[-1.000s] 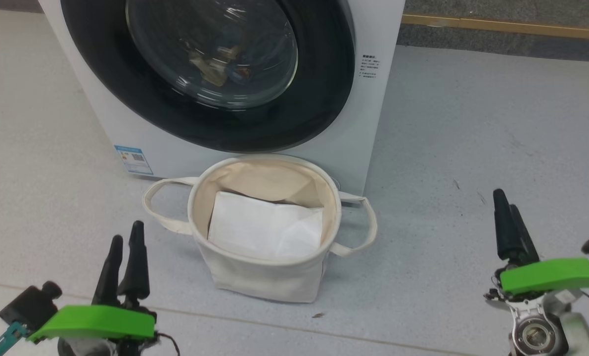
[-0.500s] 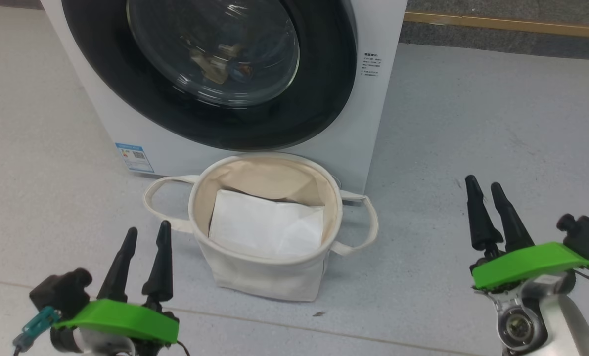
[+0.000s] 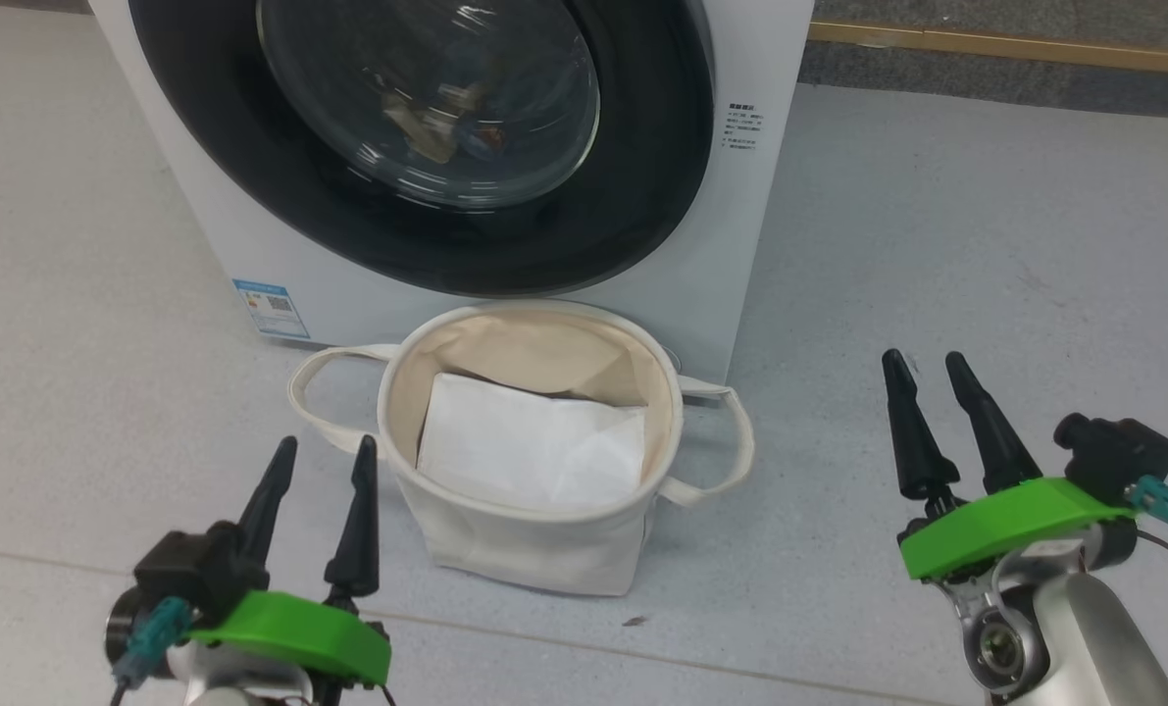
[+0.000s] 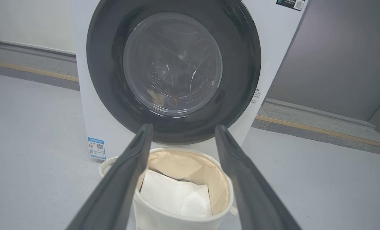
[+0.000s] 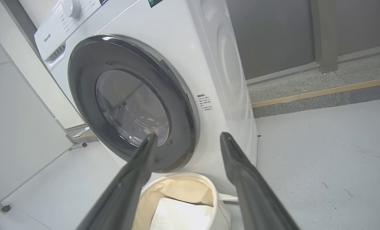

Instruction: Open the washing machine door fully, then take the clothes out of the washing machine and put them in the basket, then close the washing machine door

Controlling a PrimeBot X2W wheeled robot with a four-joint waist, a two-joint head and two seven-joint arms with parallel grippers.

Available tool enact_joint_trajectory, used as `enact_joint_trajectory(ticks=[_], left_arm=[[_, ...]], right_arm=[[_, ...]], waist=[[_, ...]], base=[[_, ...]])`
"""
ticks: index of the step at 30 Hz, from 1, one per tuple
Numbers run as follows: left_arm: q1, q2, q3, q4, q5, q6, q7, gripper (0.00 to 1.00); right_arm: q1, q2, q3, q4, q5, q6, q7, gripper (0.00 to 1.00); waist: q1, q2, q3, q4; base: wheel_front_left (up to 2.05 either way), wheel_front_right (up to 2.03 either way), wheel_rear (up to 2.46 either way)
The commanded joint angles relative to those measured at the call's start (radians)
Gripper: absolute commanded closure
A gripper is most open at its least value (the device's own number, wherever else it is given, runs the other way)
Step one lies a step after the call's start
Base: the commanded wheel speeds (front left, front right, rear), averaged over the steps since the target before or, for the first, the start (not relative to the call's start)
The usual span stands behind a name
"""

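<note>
Black-ringed door [image 3: 657, 196] sits shut on the machine [image 3: 755, 59], with clothes [image 3: 436, 123] dimly visible behind its glass. The basket [image 3: 525, 554] stands just in front, below the door. Both claws are spread and empty: the left gripper [image 3: 329, 446] is near the basket's left side and the right gripper [image 3: 924, 361] is well to its right.

To open the door well, I judge, hook a finger behind the ring's edge and swing it wide, passing above the basket.

Count: one machine, one door, one basket with two handles [image 3: 294, 392], one white sheet [image 3: 530, 451] inside it and two grippers. The clothes are too blurred to count.
</note>
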Motion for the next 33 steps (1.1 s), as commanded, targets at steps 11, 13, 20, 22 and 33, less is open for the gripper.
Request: enact_joint_trajectory(ticks=[11, 13, 20, 22, 33], left_arm=[[-0.077, 0.052, -0.063, 0.001, 0.101, 0.048, -0.045, 0.00], [-0.083, 0.056, -0.076, 0.009, 0.121, 0.054, -0.051, 0.00], [-0.087, 0.052, -0.099, 0.042, 0.167, 0.089, -0.071, 0.00], [-0.087, 0.052, -0.103, 0.049, 0.181, 0.098, -0.077, 0.00], [-0.061, 0.019, -0.097, 0.027, 0.218, 0.127, -0.109, 0.00]], right_arm=[[-0.071, 0.035, -0.039, 0.022, -0.109, 0.000, -0.019, 0.00], [-0.068, 0.038, -0.039, 0.029, -0.139, 0.000, -0.026, 0.00], [-0.062, 0.049, -0.039, 0.050, -0.234, 0.000, -0.054, 0.00], [-0.059, 0.053, -0.043, 0.055, -0.253, 0.000, -0.063, 0.00], [-0.070, 0.060, -0.031, 0.089, -0.207, 0.000, -0.075, 0.00]], waist=[[0.0000, 0.0000, 0.004, 0.004], [0.0000, 0.0000, 0.006, 0.004], [0.0000, 0.0000, 0.004, 0.006], [0.0000, 0.0000, 0.002, 0.007], [0.0000, 0.0000, 0.000, 0.012]], base=[[0.00, 0.00, 0.00], [0.00, 0.00, 0.00], [0.00, 0.00, 0.00], [0.00, 0.00, 0.00], [0.00, 0.00, 0.00]])
